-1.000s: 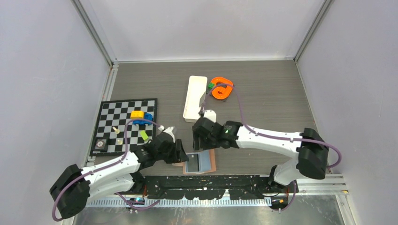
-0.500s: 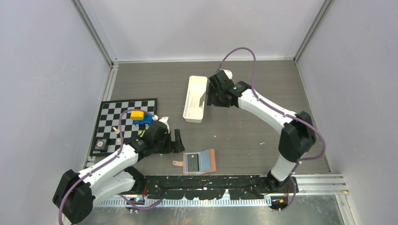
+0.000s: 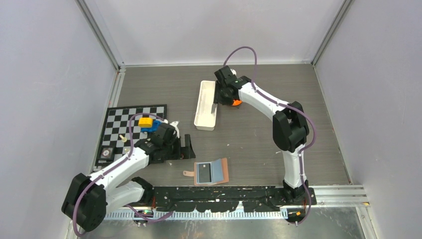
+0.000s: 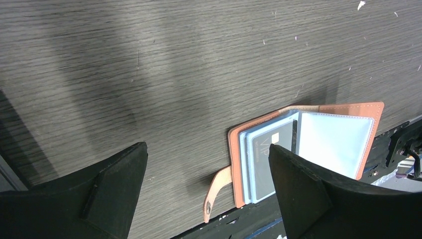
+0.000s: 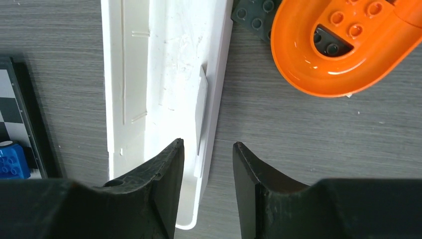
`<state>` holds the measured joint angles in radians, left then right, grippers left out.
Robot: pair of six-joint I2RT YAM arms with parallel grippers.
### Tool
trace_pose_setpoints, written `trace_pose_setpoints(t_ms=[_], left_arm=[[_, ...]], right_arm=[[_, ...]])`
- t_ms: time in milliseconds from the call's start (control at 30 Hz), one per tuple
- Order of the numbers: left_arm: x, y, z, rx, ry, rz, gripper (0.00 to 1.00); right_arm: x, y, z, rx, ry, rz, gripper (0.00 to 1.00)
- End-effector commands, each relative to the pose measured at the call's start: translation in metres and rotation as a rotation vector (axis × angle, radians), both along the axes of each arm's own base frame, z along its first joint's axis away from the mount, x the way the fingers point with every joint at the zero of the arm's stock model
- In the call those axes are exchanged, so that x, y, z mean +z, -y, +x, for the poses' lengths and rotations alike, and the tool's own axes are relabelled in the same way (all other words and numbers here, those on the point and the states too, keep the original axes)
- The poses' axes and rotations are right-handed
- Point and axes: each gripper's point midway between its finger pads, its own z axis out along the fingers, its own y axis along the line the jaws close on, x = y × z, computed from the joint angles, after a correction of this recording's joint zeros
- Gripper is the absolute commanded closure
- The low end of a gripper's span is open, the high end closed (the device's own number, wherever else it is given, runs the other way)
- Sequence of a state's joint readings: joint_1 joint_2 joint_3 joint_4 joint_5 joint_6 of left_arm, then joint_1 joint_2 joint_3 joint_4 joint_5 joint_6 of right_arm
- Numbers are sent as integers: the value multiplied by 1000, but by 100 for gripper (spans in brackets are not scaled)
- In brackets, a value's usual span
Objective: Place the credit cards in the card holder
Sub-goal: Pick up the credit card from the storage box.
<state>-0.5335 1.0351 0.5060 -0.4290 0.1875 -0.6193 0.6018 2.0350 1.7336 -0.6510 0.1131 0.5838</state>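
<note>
The tan card holder [image 3: 222,171] lies open near the table's front edge, and a grey card [image 3: 204,172] sits in its pale blue sleeve. In the left wrist view the holder [image 4: 348,112] and grey card [image 4: 266,162] lie just beyond my wide-open, empty left gripper [image 4: 208,149], which is to the holder's left in the top view [image 3: 186,148]. My right gripper [image 3: 222,94] is at the back over the long white tray [image 3: 205,107]. Its open jaws [image 5: 207,144] straddle the tray's right wall [image 5: 219,74], where a white card [image 5: 200,107] leans inside.
An orange curved piece [image 5: 338,50] and a dark grey studded plate [image 5: 254,15] lie right of the tray. A chessboard [image 3: 117,132] with yellow [image 3: 145,121] and blue [image 3: 156,125] bricks and small pieces lies at the left, beside my left arm.
My right arm has swung from just behind the card holder to the white tray at the back. My left gripper has drawn back left, away from the holder.
</note>
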Motion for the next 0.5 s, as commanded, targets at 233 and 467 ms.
trace_pose_setpoints(t_ms=[233, 467], left_arm=[[11, 7, 11, -27, 46, -38, 6], [10, 5, 11, -23, 46, -32, 6]], right_arm=[[5, -20, 23, 29, 27, 52, 68], [7, -24, 25, 30, 26, 69, 85]])
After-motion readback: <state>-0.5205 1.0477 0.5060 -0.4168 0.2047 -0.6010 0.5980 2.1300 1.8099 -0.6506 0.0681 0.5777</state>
